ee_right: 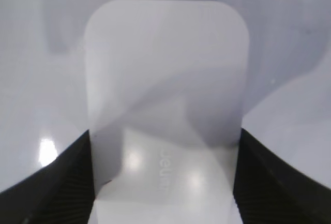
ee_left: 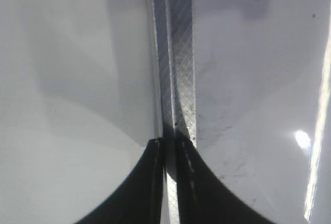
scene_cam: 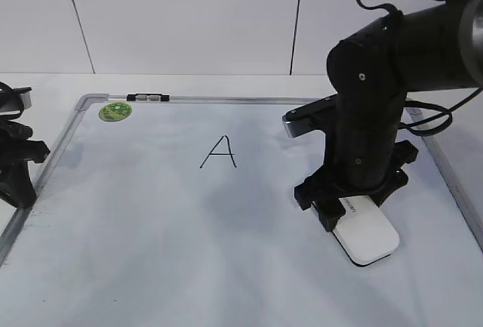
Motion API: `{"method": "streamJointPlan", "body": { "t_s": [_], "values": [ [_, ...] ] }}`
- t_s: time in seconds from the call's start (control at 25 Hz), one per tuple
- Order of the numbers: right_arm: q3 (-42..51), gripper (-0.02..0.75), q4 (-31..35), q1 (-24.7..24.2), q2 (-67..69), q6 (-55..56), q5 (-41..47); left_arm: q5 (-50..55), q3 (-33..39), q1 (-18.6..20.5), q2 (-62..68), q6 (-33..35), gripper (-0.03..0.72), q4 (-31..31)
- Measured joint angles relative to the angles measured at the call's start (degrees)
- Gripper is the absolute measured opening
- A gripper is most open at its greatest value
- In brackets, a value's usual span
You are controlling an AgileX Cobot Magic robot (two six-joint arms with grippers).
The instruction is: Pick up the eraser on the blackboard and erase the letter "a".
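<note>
The white eraser (scene_cam: 370, 238) lies flat on the blackboard (scene_cam: 151, 221), at the right front. My right gripper (scene_cam: 339, 214) stands over its far end, and in the right wrist view the fingers (ee_right: 165, 136) press against both long sides of the eraser (ee_right: 165, 69), shut on it. A capital "A" (scene_cam: 219, 152) is written in the middle of the board. No lowercase "a" shows; the right arm hides part of the board. My left gripper (scene_cam: 21, 191) is shut and empty over the board's left frame (ee_left: 178, 79), its fingertips (ee_left: 169, 142) together.
A round green sticker (scene_cam: 115, 111) sits in the board's far left corner. A small black-and-clear marker (scene_cam: 148, 98) lies on the top frame. The board's right frame (scene_cam: 453, 183) runs close beside the right arm. A white wall stands behind the table.
</note>
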Motion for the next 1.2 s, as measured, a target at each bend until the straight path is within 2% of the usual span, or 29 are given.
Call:
{"method": "streamJointPlan", "body": {
  "t_s": [0.16,0.4,0.48,0.72,1.0,1.2],
  "values": [
    [0.0,0.57,2.9,1.4,0.0,-3.4,0.0,0.0,0.0,0.0,0.0,0.0,0.026,0.0],
    [0.0,0.57,6.5,10.6,0.1,-5.4,-0.1,0.0,0.0,0.0,0.0,0.0,0.027,0.0],
    [0.0,0.57,6.6,12.3,0.3,-5.4,-0.1,0.0,0.0,0.0,0.0,0.0,0.028,0.0],
    [-0.9,0.57,7.4,12.6,0.6,-7.3,0.5,0.0,0.0,0.0,0.0,0.0,0.029,0.0],
    [-7.1,0.57,10.8,13.3,2.8,-9.2,5.3,0.0,0.0,0.0,0.0,0.0,0.03,0.0],
    [-13.2,0.57,5.4,13.3,3.0,-8.3,8.5,0.0,0.0,0.0,0.0,0.0,0.032,0.0]
  ]
}}
